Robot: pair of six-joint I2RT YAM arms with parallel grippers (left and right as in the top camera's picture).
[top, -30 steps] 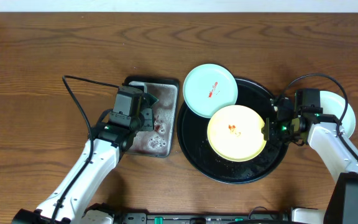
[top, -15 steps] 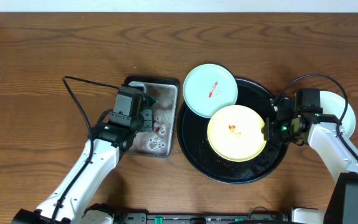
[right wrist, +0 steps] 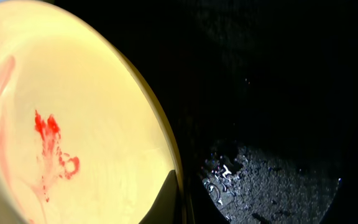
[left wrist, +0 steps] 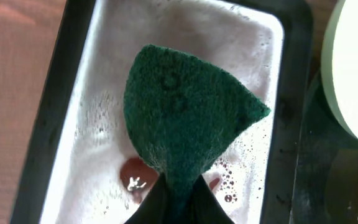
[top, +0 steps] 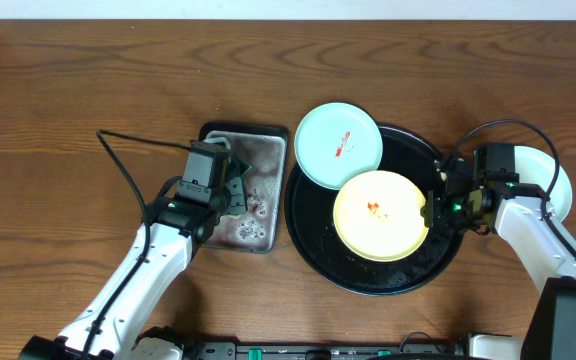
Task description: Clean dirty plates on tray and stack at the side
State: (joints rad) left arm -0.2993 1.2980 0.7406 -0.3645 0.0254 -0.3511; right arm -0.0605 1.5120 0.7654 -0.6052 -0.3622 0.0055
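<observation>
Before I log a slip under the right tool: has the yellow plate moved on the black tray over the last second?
No. The yellow plate sits at the same spot against the rim of the black tray and the turquoise plate as before.

Soft, even light fills the overhead view, and shadows are faint. Ahead of the right gripper (right wrist: 178, 202) the yellow plate (right wrist: 73, 124) glares almost white. Beside it the black tray (right wrist: 278, 93) sinks into darkness, broken by wet glints. The sponge (left wrist: 185, 118) before the left gripper (left wrist: 174, 208) is sharp, and the grey tray (left wrist: 104, 62) around it looks washed pale.
</observation>
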